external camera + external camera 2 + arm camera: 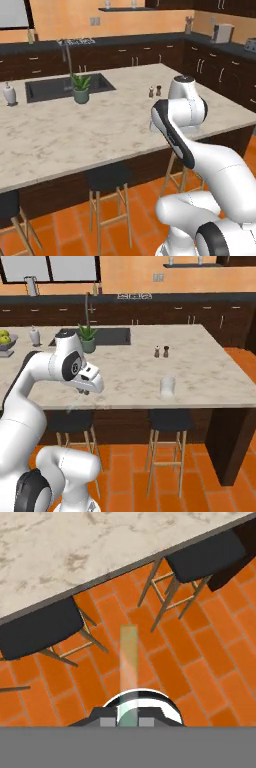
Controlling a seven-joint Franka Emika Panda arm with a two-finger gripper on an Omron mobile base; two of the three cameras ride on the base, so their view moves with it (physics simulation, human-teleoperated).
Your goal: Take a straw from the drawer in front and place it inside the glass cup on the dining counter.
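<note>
Item: claw (128, 718) pinching the straw (128, 662), near edge of the dining tabletop (200, 371).

Your claw is pressed together on the pale straw, which in the hand view juts up from between the tips over the orange tiled floor (200, 662) and between two black-seated stools (40, 629); in the right base view you see it as a faint thin line slanting down from the claw (86, 391) in front of the tabletop's near edge. The glass cup (168, 387) stands upright on the beige marble tabletop close to that near edge, well apart from the claw. Further back you have two small shakers (161, 351), a potted plant (88, 339) beside the black inset sink (112, 336), a white soap dispenser (9, 94) and a bowl of green fruit (6, 340).
</note>
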